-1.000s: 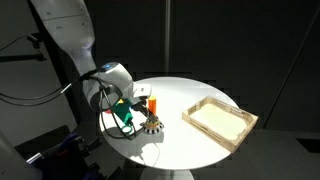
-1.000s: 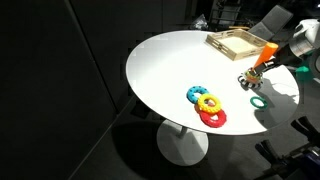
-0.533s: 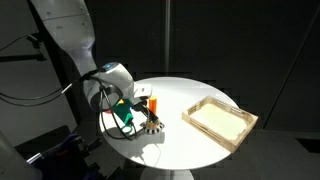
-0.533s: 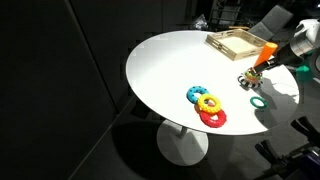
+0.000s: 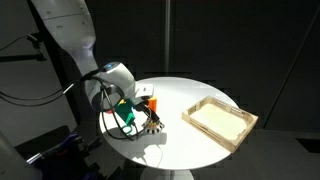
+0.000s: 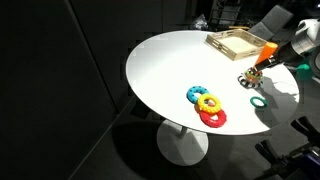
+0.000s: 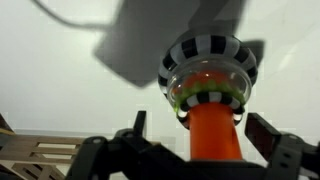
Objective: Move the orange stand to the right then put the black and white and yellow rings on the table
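Observation:
The orange stand (image 7: 213,135) lies toward the wrist camera, its peg between the jaws. My gripper (image 7: 200,130) is open, with one finger (image 7: 138,125) to the left of the peg, the other to its right, and a gap on each side. The black and white ring (image 7: 208,58) sits round the peg's far end at the base, with a greenish-yellow band just inside it. In both exterior views the stand (image 5: 153,103) (image 6: 263,58) and that ring (image 5: 152,125) (image 6: 248,80) are on the table by the gripper (image 5: 141,109) (image 6: 271,62). A yellow ring (image 6: 209,102) lies mid-table.
A blue ring (image 6: 196,93) and a red ring (image 6: 213,117) lie with the yellow one. A green ring (image 6: 258,101) lies near the stand. A wooden tray (image 5: 220,120) (image 6: 238,42) stands on the round white table (image 6: 160,70). The surroundings are dark.
The jaws have spread apart off the orange peg. The arm, stand and rings stay where they were.

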